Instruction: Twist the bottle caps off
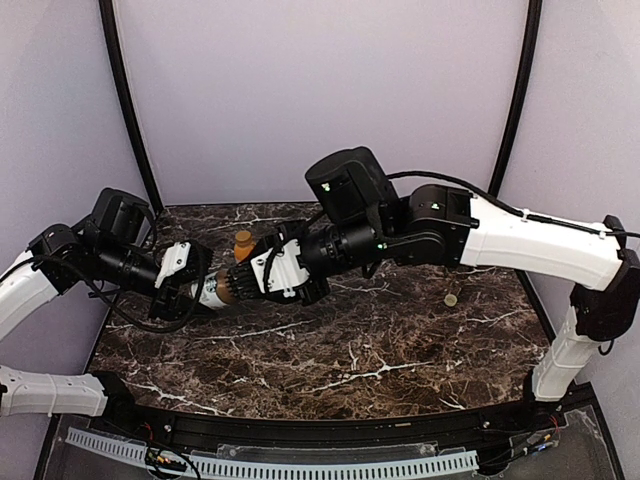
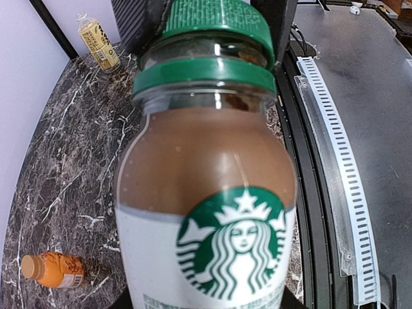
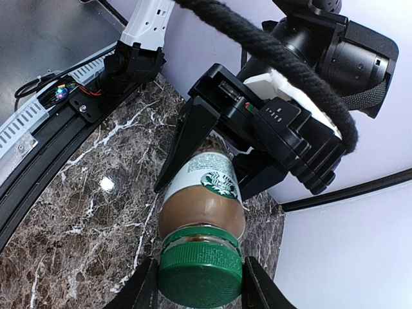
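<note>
My left gripper (image 1: 198,290) is shut on the body of the clear bottle (image 2: 206,193), which has a white label and brown drink, and holds it sideways above the table. Its black fingers (image 3: 187,138) clamp the label. My right gripper (image 3: 201,290) is shut on the bottle's dark green cap (image 3: 201,273), one finger on each side. In the left wrist view the green cap (image 2: 215,26) sits slightly askew above its green ring. The orange juice bottle (image 1: 243,250) stands behind the grippers with its orange cap on. The tea bottle (image 2: 98,42) is at the far corner. A cream-white cap (image 1: 451,299) lies loose on the table.
The dark marble table (image 1: 330,360) has purple walls at the back and sides. A black rail with a white perforated strip (image 1: 300,465) runs along the near edge. The orange bottle also shows in the left wrist view (image 2: 55,269).
</note>
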{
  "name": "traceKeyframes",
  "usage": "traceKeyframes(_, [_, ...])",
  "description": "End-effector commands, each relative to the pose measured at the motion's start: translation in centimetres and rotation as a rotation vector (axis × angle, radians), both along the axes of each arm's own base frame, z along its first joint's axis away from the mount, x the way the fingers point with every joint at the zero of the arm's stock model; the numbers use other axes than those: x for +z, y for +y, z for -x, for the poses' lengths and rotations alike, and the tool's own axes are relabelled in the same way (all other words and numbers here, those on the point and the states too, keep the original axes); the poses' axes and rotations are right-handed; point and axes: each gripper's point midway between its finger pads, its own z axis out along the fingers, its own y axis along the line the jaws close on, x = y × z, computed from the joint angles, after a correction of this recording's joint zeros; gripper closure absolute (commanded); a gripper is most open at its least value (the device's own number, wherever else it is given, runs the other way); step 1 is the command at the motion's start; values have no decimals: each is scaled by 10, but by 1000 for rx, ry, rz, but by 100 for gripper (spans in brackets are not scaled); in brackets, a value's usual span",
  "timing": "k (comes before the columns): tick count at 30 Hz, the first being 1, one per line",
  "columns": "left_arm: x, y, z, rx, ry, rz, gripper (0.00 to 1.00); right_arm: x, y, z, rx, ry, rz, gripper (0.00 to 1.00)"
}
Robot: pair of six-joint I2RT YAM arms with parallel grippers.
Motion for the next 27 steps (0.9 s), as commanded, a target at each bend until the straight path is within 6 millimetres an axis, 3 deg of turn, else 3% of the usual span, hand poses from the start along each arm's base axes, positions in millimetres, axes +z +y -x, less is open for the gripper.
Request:
traceKeyframes(1, [4,-3,12,-43,36,28,90,27,12,-6,-32,-61,-111,79])
traceKeyframes(4, [5,-3,12,-45,34,31,89,29,13,-7,-36,-58,-116,100])
traceKeyframes(9, [4,-3,12,-40,31,28,90,34,10,-4,-29,-52,-129,100])
traceKeyframes(16, [2,-1,18,-47,50,32,94,47,-24,0,-9,-137,-240,100])
traceKeyframes(21, [1,-1,21,-63,58,31,94,56,-33,-3,-39,-158,-273,100])
traceKeyframes(24, [1,0,16,-43,43,29,94,62,-37,-20,-130,-72,-290,100])
traceKeyframes(27, [4,1,4,22,27,42,94,70,-56,-68,-367,155,-317,100])
